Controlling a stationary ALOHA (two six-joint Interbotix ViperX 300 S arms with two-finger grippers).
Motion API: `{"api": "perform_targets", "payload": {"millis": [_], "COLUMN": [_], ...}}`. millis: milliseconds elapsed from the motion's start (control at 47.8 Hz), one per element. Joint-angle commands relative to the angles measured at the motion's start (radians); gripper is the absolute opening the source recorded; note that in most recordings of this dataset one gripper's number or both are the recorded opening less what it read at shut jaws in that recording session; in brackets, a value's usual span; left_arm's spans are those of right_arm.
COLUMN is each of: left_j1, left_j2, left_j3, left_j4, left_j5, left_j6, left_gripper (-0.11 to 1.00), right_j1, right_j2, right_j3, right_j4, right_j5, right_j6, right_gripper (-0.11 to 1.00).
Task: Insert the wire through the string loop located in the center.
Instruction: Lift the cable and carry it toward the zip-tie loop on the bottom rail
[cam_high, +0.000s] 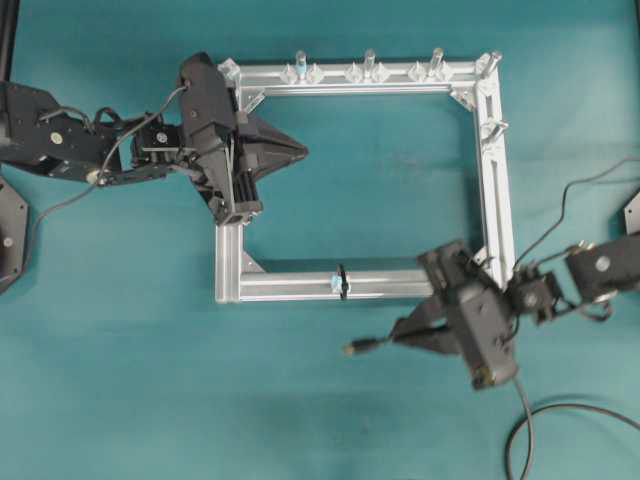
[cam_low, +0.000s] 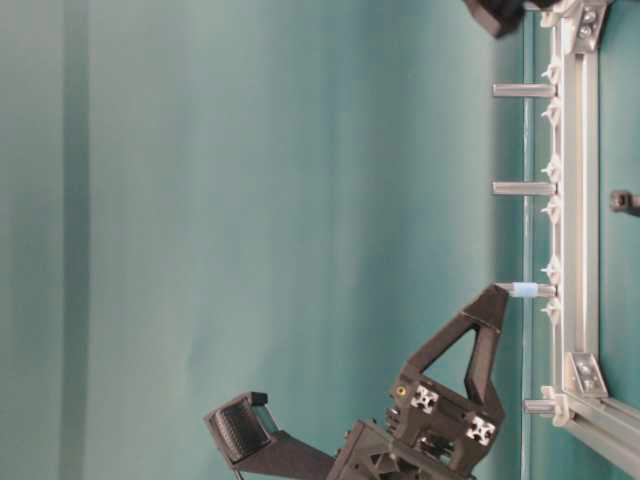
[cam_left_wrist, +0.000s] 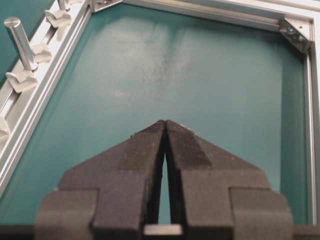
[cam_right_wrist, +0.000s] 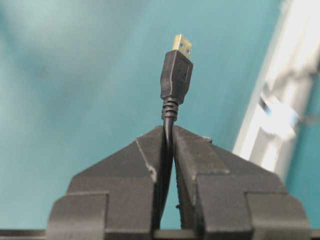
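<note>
Two risks are noted. Overhead: the right gripper (cam_high: 400, 335), clamped on the wire (cam_high: 362, 347), sits below the string loop (cam_high: 342, 282), misaligned. Left wrist: left gripper (cam_left_wrist: 165, 125) jaws pressed together, empty. Right wrist: plug overhangs the jaws; flex could make it snag.

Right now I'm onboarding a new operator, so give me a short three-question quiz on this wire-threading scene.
1. True or false: the right gripper has its fingers clamped on the long thin black wire with the yellowish-metal plug tip.
2. Which is the tiny black string loop tied around? A) an upright silver peg B) the near bar of the silver aluminium frame C) the left gripper
3. Fill in: the left gripper holds ____.

Key: 1 true; 2 B; 3 nothing, and its fingers are shut.
</note>
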Motion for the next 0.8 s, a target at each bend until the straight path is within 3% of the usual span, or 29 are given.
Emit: {"api": "perform_targets", "payload": {"millis": [0,356,775], "left_j1": [-0.005,-0.012,-0.028], "left_j2": [-0.026,-0.026,-0.025], "left_j3": [-0.008,-0.008,-0.008], "left_j4": [0.003,0.002,0.003], "left_j5": [-0.005,-0.005,-0.005], "left_j6": [-0.006,-0.006,-0.008], "left_gripper": [0.00,0.00,0.00], "right_j1": [-0.023,-0.115,-0.141], "right_j2": [-0.052,-0.147,-0.152], "right_j3": [0.018,0.109,0.115], "right_j4": [-0.002,0.003,0.012], "right_j5": [-0.003,-0.002,0.043], "right_j6": [0.000,0.002,0.003], "right_gripper": [0.07,0.07,0.07]}}
